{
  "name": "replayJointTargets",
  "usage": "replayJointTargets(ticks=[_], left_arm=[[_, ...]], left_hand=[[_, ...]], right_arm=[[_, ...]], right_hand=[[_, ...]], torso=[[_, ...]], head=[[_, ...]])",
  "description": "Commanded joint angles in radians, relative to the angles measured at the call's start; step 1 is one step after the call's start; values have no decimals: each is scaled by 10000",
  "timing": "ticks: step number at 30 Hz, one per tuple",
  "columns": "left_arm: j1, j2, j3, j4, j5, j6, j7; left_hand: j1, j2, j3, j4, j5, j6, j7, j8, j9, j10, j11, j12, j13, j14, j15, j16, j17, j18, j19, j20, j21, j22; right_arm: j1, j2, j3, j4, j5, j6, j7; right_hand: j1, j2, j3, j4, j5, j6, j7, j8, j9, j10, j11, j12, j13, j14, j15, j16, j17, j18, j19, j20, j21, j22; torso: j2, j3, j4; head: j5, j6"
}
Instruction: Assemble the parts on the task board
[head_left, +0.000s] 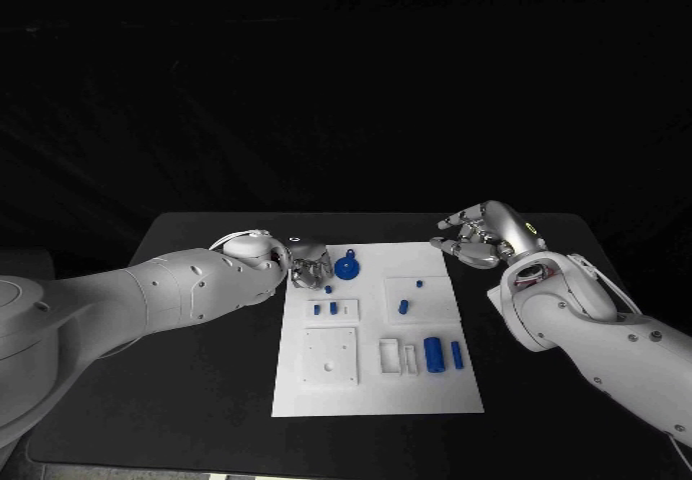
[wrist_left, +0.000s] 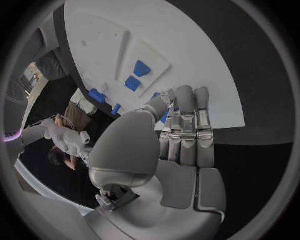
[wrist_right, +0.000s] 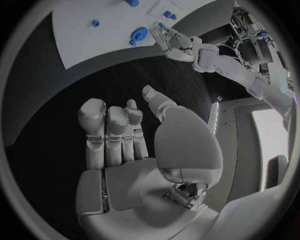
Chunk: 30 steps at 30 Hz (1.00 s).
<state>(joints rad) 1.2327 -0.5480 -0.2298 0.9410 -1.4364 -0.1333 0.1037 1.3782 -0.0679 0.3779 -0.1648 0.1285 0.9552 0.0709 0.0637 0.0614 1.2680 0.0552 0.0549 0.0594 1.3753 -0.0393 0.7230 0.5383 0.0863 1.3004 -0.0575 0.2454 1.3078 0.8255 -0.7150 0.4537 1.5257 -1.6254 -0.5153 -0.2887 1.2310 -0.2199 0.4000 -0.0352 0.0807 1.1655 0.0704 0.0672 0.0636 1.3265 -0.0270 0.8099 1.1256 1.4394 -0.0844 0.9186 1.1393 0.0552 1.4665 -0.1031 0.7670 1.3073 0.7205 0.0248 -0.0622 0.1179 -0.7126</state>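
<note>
Hovering off the task board (head_left: 378, 400), the right hand (head_left: 476, 238) spreads empty fingers; the left hand's (head_left: 300, 262) grasp is unclear.

Right hand (wrist_right: 134, 150) empty (fingers apart) over black table (wrist_right: 94, 80) — task board (wrist_right: 94, 35) beyond.

Left arm (head_left: 159, 292): glossy white rounded shells, bulbous forearm casing tapering to wrist. Right arm (head_left: 584, 310): same white shells, reddish wiring visible in open cavity near wrist. Left hand (wrist_left: 169, 150) and right hand (wrist_right: 137, 155): brushed silver metal, segmented fingers (wrist_right: 94, 130) with paler rounded tips, broad domed thumb base, small dark mechanism below palm.
</note>
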Motion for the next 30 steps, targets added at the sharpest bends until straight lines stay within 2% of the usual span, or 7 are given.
replayJointTargets(ticks=[1, 7, 11, 16, 21, 27, 30], left_arm=[[3, -35, 5, -68, 86, -157, -162], [5, -243, 12, -213, 272, -368, -153], [10, -431, 46, -361, 1233, -938, 13], [24, -644, 221, -514, 4522, -1709, 253], [30, -867, 493, -297, 8314, -2057, 721], [31, -1235, 759, 495, 10257, -1800, 1376], [31, -1412, 834, 905, 10682, -1717, 1618]], left_hand=[[1, -98, 61, 28, 22, 181, 35, -16, 2, -102, -6, 32, -7, -28, 24, -77, -24, 212, -80, 21, -60, 170], [127, -38, 179, -35, 71, 1024, 322, 40, 26, -144, 29, 33, -6, -22, 26, -54, -21, 247, -91, 8, 2, 227], [219, 25, 272, -128, 40, 1503, 404, 64, 46, 173, -27, 48, 1, -45, -2, 26, 24, 260, -156, -12, 144, 252], [114, 79, 183, -129, 166, 1680, 406, 3, 36, 568, -137, 79, 11, -116, -40, -69, -41, 225, -308, -23, 235, 213], [-113, 123, -34, -115, 111, 1756, 390, 1, 37, 503, -138, 65, 7, -245, -12, -505, -286, 132, -446, -11, -16, 25], [-634, 2, -603, 177, 149, 1666, 417, -4, 37, -53, 103, 56, -4, -1307, 409, -2336, -1211, -31, -1386, 375, -1222, -910], [-615, 52, -832, 232, 140, 1633, 445, 1, 39, -215, 202, 52, -10, -1398, 609, -3545, -1873, -37, -1592, 578, -1852, -1628]], right_arm=[[-4, -1, 3, -129, 154, 646, 19], [34, 90, 1, -660, 685, 1411, 543], [138, 256, -3, -1226, 818, 1912, 1017], [323, 602, -102, -2064, 302, 2334, 1427], [551, 1115, -499, -2960, -693, 2696, 1492], [767, 1634, -1087, -3581, -1667, 3040, 1309], [828, 1778, -1257, -3645, -1947, 3146, 1247]], right_hand=[[108, 99, -167, -21, -124, -266, 81, -48, -13, -358, 42, -1137, -843, -220, 58, -548, -388, 229, -199, 58, -785, 737], [530, 154, 444, -459, 196, -363, 218, -80, -24, -901, 210, -4251, -4265, -948, 229, -2326, -2077, 409, -1024, 200, -4448, -181], [450, 281, 1252, -823, 474, -341, 385, -59, -15, -433, 680, -7443, -9070, -641, 425, -2022, -2581, 595, -522, 335, -4110, -106], [476, 359, 1745, -1236, 689, -249, 409, -49, -8, -830, 892, -7479, -10652, -484, 498, -1619, -2833, 803, -178, 459, -3258, 344], [398, 387, 1974, -1572, 761, -172, 418, -49, -6, -1089, 962, -7494, -10661, -424, 529, -1431, -3168, 882, -83, 504, -3097, 449], [323, 325, 1840, -1714, 622, -198, 421, -49, -7, -1437, 1048, -7498, -10669, -433, 592, -1317, -3434, 908, -68, 572, -3232, 407], [296, 295, 1756, -1758, 598, -203, 419, -51, -8, -1531, 1069, -7498, -10670, -457, 609, -1293, -3529, 926, -82, 587, -3374, 376]], torso=[[-10, -6, -7], [-5, 8, -14], [-7, -7, 7], [1, -19, 40], [15, -15, 33], [34, -33, 52], [41, -42, 76]], head=[[-9, 10], [-250, 100], [-464, 143], [-641, 182], [-700, 192], [-692, 173], [-707, 167]])
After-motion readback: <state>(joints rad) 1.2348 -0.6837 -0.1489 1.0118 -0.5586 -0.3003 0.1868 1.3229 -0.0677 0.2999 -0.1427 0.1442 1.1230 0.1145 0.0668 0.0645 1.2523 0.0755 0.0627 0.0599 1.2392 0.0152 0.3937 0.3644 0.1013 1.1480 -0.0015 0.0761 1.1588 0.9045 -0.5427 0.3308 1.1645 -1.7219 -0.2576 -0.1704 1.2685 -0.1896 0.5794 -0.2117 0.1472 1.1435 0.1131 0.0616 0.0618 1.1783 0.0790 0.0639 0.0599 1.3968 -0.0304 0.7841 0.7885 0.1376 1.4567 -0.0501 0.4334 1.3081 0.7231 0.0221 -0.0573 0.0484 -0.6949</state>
